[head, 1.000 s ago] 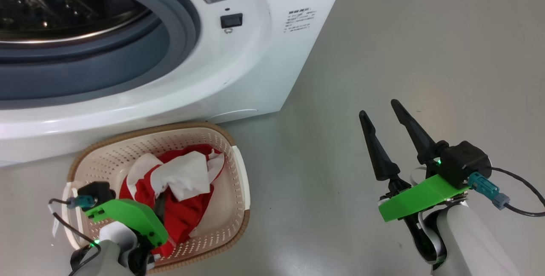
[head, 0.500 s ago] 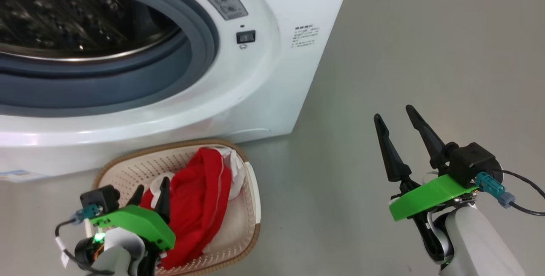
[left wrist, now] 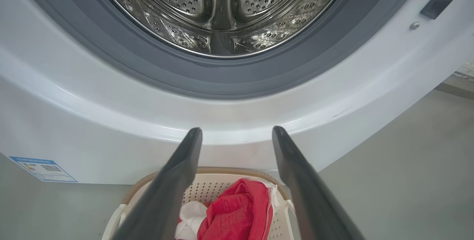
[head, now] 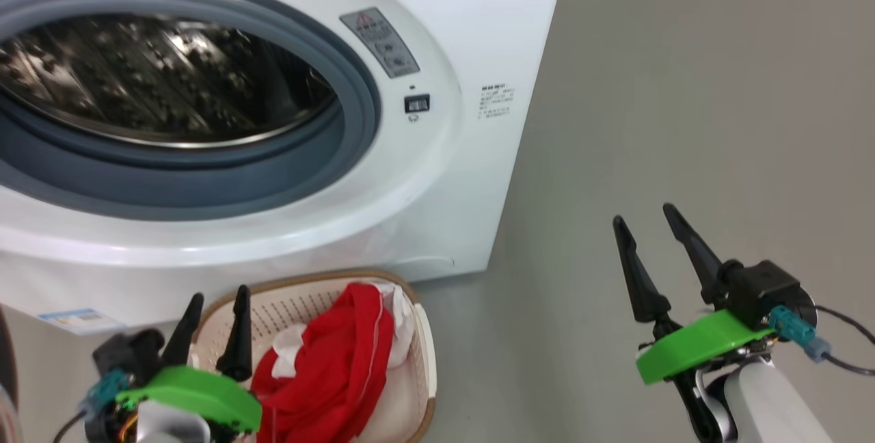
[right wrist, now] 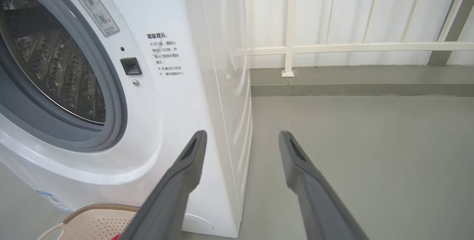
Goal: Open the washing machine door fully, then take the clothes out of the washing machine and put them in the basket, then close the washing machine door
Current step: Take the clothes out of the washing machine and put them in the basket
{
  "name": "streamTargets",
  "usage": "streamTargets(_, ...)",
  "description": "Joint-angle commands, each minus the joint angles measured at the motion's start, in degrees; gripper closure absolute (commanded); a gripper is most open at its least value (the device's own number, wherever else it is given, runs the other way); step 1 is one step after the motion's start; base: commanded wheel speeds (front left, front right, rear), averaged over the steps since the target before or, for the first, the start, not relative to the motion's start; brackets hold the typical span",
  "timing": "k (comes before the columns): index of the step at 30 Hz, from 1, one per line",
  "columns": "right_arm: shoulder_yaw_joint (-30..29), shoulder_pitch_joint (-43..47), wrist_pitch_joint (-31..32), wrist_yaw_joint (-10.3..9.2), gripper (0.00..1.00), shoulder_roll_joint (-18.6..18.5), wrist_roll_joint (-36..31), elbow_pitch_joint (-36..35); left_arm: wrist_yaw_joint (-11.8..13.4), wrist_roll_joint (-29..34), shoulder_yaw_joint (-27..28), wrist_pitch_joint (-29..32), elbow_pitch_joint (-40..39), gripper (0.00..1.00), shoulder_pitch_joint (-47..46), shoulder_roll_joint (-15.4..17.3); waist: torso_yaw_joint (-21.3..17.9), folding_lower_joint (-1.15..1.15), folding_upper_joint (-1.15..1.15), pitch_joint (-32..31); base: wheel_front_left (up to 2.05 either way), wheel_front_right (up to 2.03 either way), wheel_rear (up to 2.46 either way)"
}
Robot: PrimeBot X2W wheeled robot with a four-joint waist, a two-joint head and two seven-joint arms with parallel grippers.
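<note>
The clothes [head: 335,361] are heaped in the basket [head: 294,306]: a crumpled bright red fabric with a thin white line, and white cloth beneath it; whether the white is a separate piece or trim cannot be told. The basket is of cream perforated plastic, rounded, with a brown woven-look rim, and is set on the grey floor [head: 683,87] just in front of the washing machine [head: 437,176]. The machine is a glossy white box; its round opening is lined by a grey rubber ring [head: 205,180], behind which a perforated steel drum [left wrist: 218,6] is seen. The left gripper [head: 220,292] is held over the basket's near left side, its fingers pointing up toward the machine, parted and empty. The right gripper [head: 644,214] is held well to the right over bare floor, likewise parted, with nothing gripped.
</note>
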Motion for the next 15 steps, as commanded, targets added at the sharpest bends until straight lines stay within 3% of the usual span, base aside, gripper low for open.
streamTargets(1,0.99,0.75,-0.37,0.37,0.0,0.04,-1.22,-1.5,0.35,0.96,3.01,-0.69,-3.2,0.0,1.98,0.7,0.8,0.0,0.0,-3.34,0.0,0.0,0.0)
streamTargets(15,-0.09,5.51,-0.37,0.37,0.0,0.04,-2.17,-3.2,-0.18,4.46,8.27,-0.7,-18.1,0.0,13.53,-0.86,0.7,0.0,0.0,-11.92,0.0,0.0,0.0)
